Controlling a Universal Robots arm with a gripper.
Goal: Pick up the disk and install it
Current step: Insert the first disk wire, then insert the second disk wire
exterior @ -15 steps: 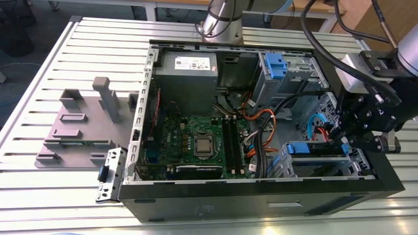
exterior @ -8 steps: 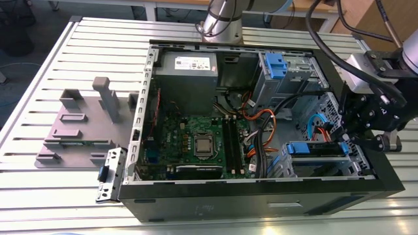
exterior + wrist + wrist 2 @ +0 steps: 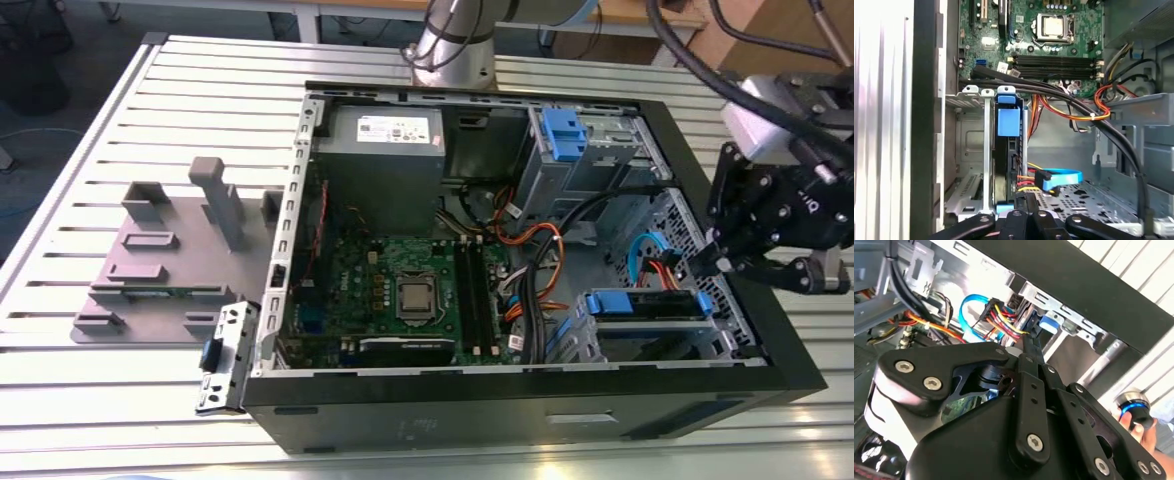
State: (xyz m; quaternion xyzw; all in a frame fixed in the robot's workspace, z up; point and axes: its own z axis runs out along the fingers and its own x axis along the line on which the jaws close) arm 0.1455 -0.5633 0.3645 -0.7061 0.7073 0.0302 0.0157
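Note:
The disk (image 3: 647,303) sits in the lower drive cage of the open computer case (image 3: 534,410), at the exterior view's right, with its blue rail on top. In the first wrist view the disk (image 3: 1004,170) stands edge-on between the cage walls, with a loose cable plug beside it. My gripper (image 3: 697,268) hangs over the case's right wall just beside the disk. In both wrist views its fingers meet in a thin tip (image 3: 1026,342) (image 3: 1026,200) with nothing seen between them, close to the disk's blue rail (image 3: 1046,324).
Inside the case lie the motherboard (image 3: 400,290), a grey power supply (image 3: 387,140), an upper drive cage with a blue clip (image 3: 561,135) and bundles of cables (image 3: 534,240). A grey fixture (image 3: 174,250) stands left of the case. A hand (image 3: 1144,427) holds a blue-ringed object outside the case.

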